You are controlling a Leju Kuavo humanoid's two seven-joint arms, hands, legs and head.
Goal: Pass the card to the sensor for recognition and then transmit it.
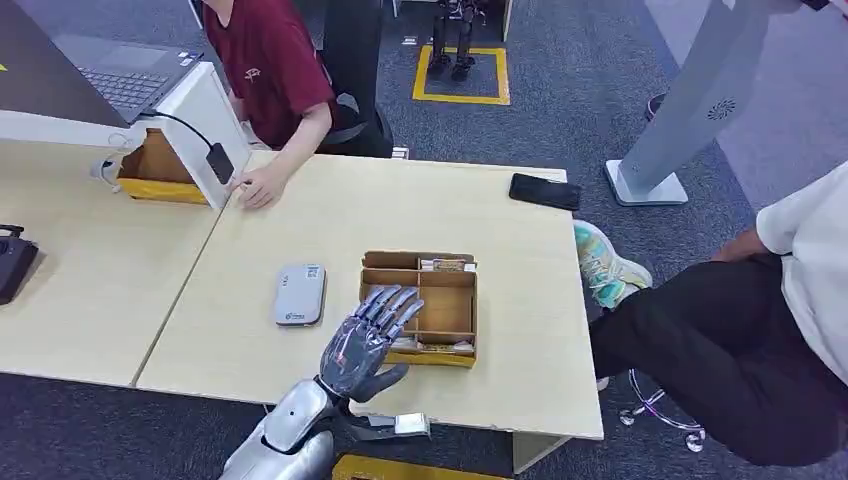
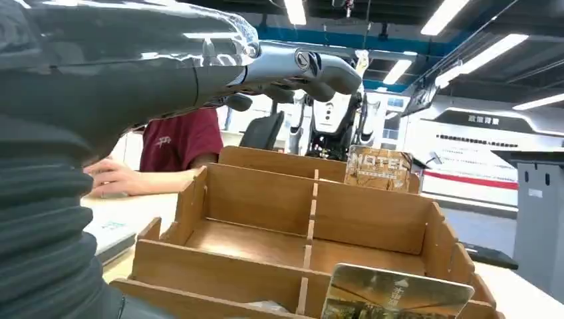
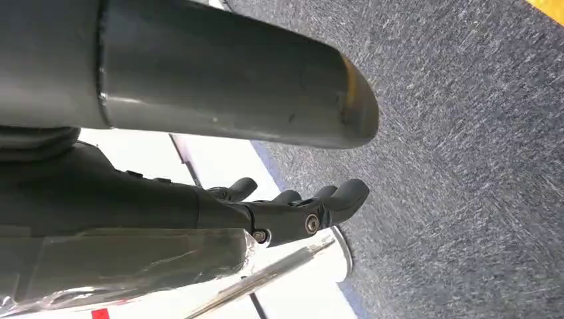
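We see the left robot hand (image 1: 366, 340) hovering over the near-left part of the compartmented brown wooden card box (image 1: 447, 312), its fingers spread apart and holding nothing. The box sits near the front edge of the pale wooden surface (image 1: 330, 225), toward the right corner. In the left wrist view a glossy gold-and-brown printed card (image 2: 392, 294) stands upright on its long edge in the box's nearest compartment, its face turned toward the camera and its long axis running along the box's front wall. A second brown card printed "HOTEL" (image 2: 380, 169) stands upright at the far wall of the box. A flat grey rectangular card sensor (image 1: 300, 294) lies just left of the box, its long axis pointing toward the far edge. The right robot hand (image 3: 292, 206) hangs above the grey carpet floor (image 3: 465, 133), fingers loosely apart and empty. A person in a dark red shirt (image 1: 270, 62) rests a hand on the far left edge of the surface. A black phone (image 1: 545, 191) lies at the far right corner.
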